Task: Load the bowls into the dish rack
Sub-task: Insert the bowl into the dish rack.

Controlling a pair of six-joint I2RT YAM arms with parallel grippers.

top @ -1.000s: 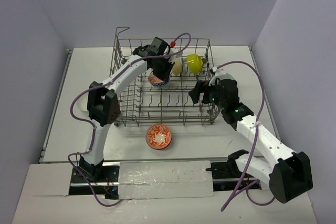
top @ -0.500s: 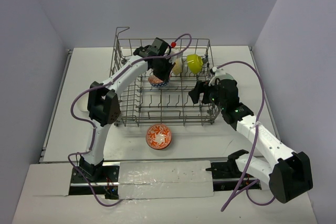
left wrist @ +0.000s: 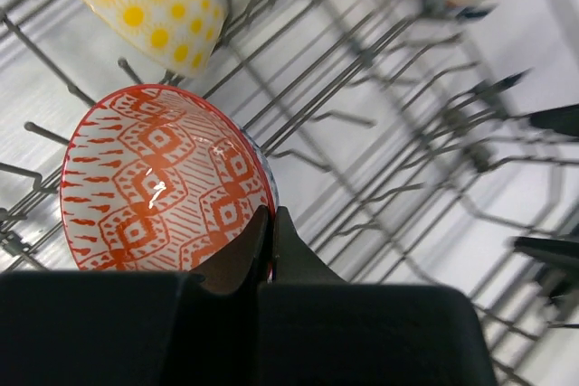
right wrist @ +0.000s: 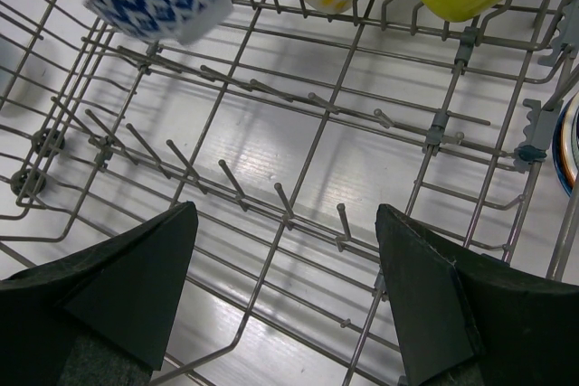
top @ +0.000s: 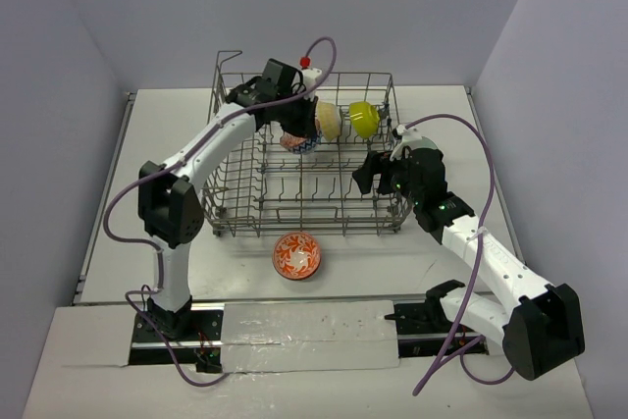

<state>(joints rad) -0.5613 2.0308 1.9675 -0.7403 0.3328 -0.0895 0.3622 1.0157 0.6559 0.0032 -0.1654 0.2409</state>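
While your left gripper (left wrist: 270,228) is clamped on the rim of the round bowl with the red-orange patterned inside and blue-and-white outside (left wrist: 163,178), which hangs over the far row of the large grey wire dish rack (top: 245,226), tip it on edge and lower it between the upright tines (right wrist: 280,196) just beside the pale yellow dotted bowl (top: 330,123). Avoid knocking that one or the lime bowl (top: 363,118) beyond it. Let go only once the tines carry it. Your right gripper (right wrist: 285,223) hovers, jaws wide apart, over the rack's near right corner. A second red-orange bowl (top: 296,254) sits on the table (top: 446,105) just in front of the rack.
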